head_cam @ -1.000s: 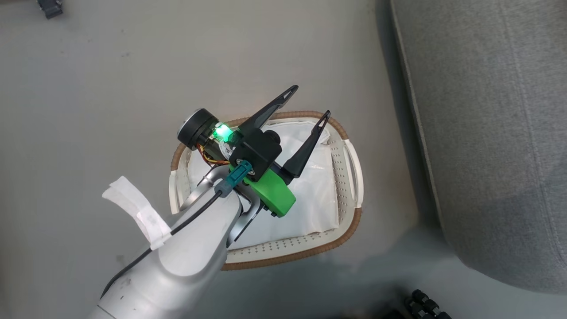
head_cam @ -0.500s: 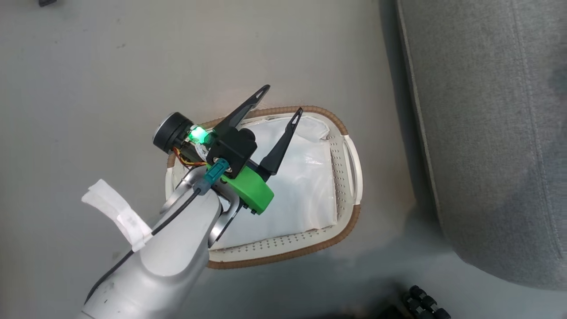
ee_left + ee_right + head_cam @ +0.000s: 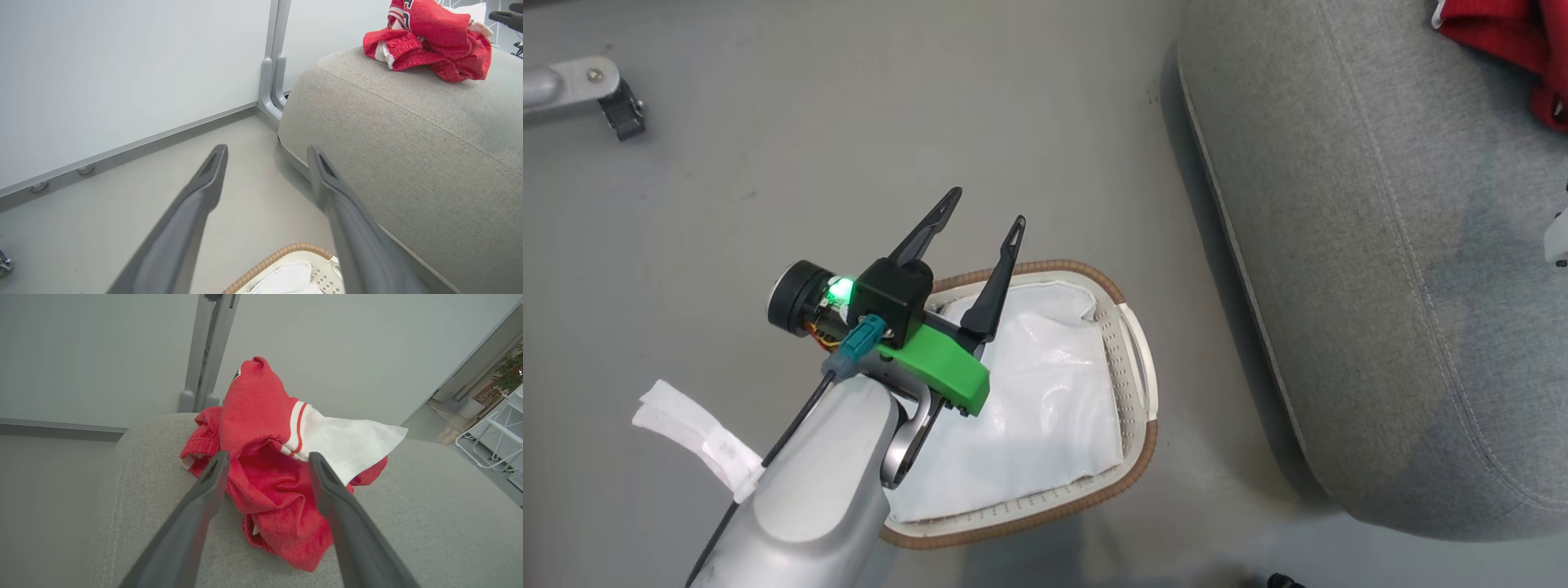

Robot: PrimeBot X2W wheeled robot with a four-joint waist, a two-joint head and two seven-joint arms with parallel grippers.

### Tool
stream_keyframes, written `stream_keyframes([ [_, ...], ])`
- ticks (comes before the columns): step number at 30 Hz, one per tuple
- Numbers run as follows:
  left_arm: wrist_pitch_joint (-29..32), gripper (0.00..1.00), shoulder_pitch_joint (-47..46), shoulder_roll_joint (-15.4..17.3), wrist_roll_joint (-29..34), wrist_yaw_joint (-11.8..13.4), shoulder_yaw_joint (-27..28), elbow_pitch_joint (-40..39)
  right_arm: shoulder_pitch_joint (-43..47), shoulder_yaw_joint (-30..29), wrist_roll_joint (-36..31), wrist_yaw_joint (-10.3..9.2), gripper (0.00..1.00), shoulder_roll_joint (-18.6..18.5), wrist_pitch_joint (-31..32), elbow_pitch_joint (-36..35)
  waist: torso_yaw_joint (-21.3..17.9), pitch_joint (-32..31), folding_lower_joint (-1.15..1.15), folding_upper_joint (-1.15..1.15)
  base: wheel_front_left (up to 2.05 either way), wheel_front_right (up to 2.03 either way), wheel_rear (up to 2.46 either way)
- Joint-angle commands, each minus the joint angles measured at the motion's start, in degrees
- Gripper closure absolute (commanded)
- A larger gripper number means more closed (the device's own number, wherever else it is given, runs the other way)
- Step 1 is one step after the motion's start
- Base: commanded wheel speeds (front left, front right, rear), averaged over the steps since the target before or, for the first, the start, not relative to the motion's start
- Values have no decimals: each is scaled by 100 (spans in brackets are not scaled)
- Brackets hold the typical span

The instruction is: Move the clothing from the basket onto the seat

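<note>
One crumpled red clothing (image 3: 261, 404) heap lay on one grey fabric seat (image 3: 429, 522) before the spread, empty right claw (image 3: 268, 456); the left claw (image 3: 986, 208) was likewise spread above one perforated basket (image 3: 1123, 392).

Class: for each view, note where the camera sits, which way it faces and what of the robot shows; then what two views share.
Head view: on the head, facing down at the basket beside the seat; left forearm and open left gripper show.
Left wrist view: on the left wrist, facing across the floor toward wall and seat; its fingers show.
Right wrist view: on the right wrist, facing the clothing on the seat; open right gripper shows.
Shared: both wrist views show the clothing.
</note>
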Motion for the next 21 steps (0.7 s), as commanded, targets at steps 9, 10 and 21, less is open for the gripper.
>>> stream_keyframes([
  [9, -2, 0, 726, -183, -58, 142, 862, -306, -27, 398, 99, -8, 0, 4, -13, -28, 358, -1213, 0, 68, 0, 0, 0],
  [10, -2, 0, 828, -205, -43, 157, 970, -329, -23, 448, 125, -8, 0, 50, -13, 2, 414, -1312, 0, 68, 0, 0, 0],
  [21, -1, 0, 1872, -344, 120, 251, 2113, -540, 502, 906, 341, -8, 0, 985, -13, -144, 851, -1967, 0, 68, 0, 0, 0],
])
